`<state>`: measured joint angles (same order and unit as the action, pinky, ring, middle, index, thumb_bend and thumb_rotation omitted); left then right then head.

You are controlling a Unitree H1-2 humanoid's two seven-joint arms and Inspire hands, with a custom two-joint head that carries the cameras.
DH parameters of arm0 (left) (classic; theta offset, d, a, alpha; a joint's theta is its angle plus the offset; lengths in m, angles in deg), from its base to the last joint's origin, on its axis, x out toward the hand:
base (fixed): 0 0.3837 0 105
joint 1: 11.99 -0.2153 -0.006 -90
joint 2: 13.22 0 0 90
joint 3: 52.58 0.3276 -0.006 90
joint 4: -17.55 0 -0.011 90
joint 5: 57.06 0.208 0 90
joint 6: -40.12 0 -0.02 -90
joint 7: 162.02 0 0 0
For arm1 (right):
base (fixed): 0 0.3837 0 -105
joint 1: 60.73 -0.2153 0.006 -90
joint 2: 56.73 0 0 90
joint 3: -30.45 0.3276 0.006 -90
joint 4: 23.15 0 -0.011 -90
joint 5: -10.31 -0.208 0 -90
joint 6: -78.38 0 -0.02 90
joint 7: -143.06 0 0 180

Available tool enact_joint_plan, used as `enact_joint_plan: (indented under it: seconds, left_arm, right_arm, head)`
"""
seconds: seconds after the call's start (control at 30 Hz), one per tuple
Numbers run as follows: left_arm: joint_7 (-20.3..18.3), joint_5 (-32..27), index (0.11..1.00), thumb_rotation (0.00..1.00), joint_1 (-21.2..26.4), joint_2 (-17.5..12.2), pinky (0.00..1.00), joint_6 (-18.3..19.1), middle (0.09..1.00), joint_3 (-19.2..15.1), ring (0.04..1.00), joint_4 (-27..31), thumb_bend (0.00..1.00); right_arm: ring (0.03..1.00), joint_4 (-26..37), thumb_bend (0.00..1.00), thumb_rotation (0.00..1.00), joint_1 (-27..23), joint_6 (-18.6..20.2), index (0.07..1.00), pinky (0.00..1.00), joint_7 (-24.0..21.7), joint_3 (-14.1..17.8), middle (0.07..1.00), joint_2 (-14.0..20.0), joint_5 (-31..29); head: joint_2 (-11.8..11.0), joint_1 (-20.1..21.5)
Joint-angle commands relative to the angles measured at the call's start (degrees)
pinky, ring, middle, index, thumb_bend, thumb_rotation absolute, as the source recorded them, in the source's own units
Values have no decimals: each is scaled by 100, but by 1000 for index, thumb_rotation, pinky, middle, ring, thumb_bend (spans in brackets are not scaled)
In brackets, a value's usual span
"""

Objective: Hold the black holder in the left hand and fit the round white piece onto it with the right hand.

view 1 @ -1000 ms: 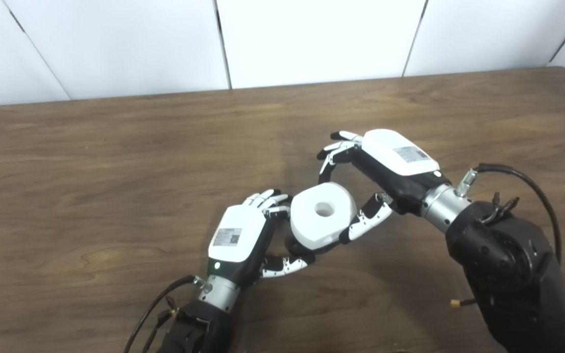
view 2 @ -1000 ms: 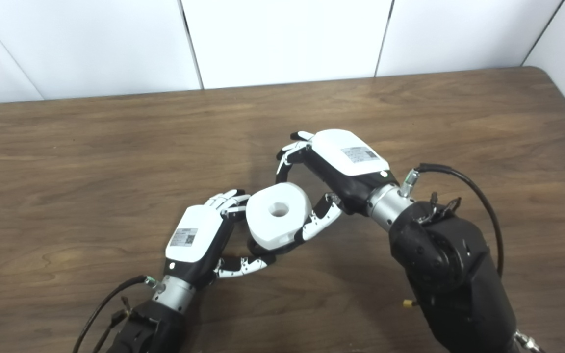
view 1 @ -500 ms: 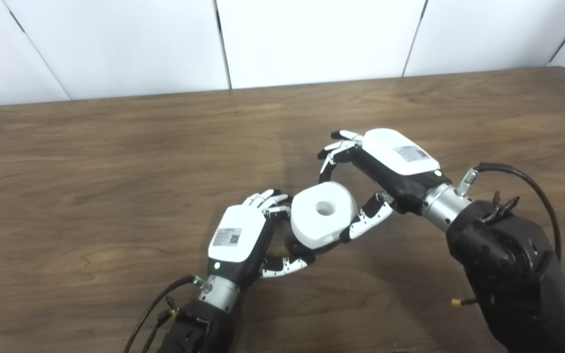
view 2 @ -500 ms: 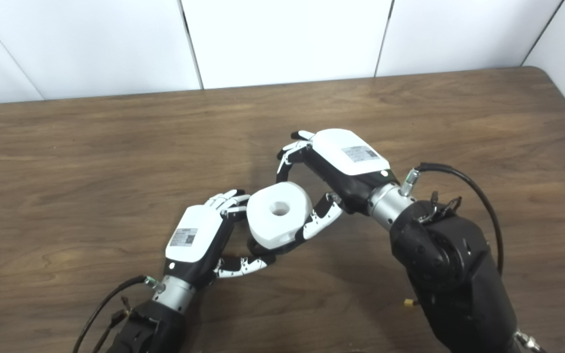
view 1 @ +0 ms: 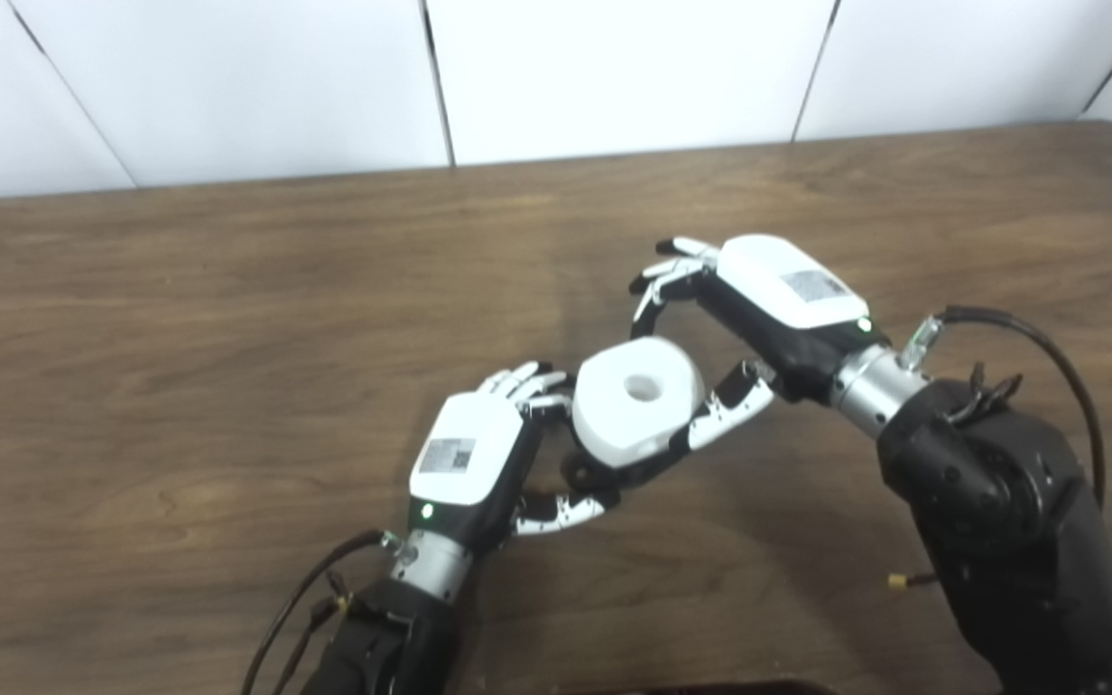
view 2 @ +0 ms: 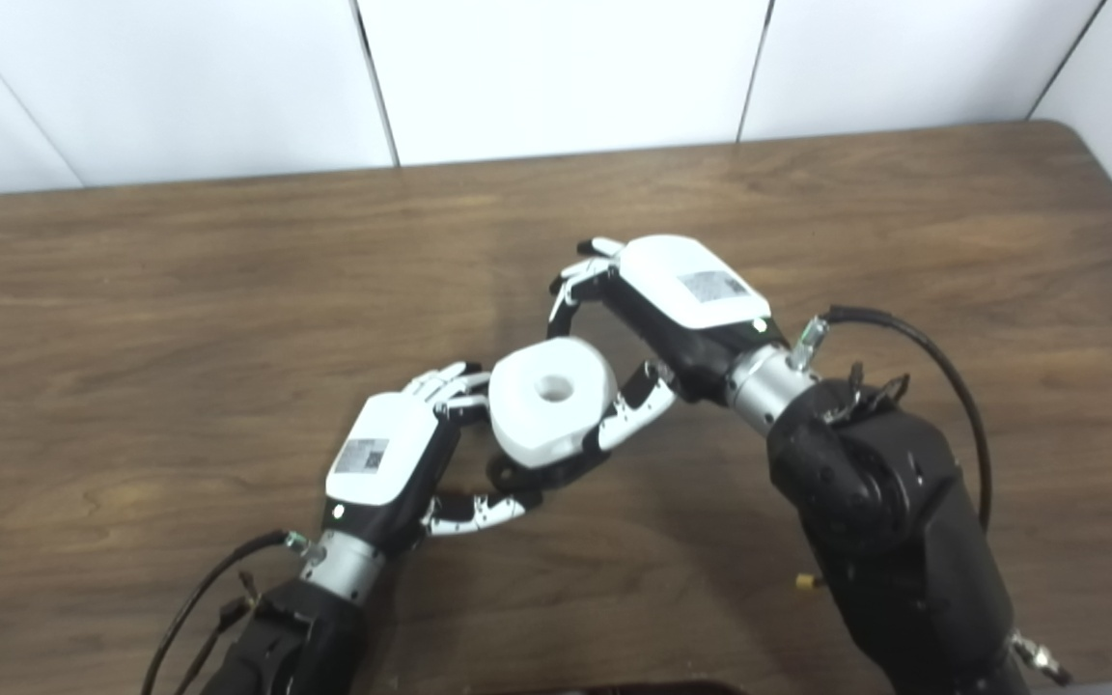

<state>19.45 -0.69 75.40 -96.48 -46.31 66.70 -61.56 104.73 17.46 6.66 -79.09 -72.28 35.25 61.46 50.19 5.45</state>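
I see round white piece (view 1: 635,401), centre hole, atop black holder (view 1: 583,472); left hand (view 1: 479,461) grips holder, right hand (view 1: 744,333) spread, thumb touching piece.

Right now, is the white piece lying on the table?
No, the white piece sits atop the black holder, between both robot hands.

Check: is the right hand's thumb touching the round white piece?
Touching. In the left eye view the right hand thumb lies against the lower right side of the round white piece, with no gap showing.
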Motion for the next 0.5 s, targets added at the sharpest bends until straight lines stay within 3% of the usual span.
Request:
enact_joint_plan:
  seconds: [0.0,0.47]
  left_arm:
    - [-215,130,488,49,-30,-42,871,32,816,55,885,-35,520]
    - [-271,118,488,49,-23,-48,876,63,819,37,890,-7,520]
  right_arm:
    - [931,25,523,132,-167,-141,484,847,134,55,800,67,68]
    - [940,155,523,132,-271,-76,484,842,-89,125,803,123,89]
  head:
    - [1,8]
    - [28,62]
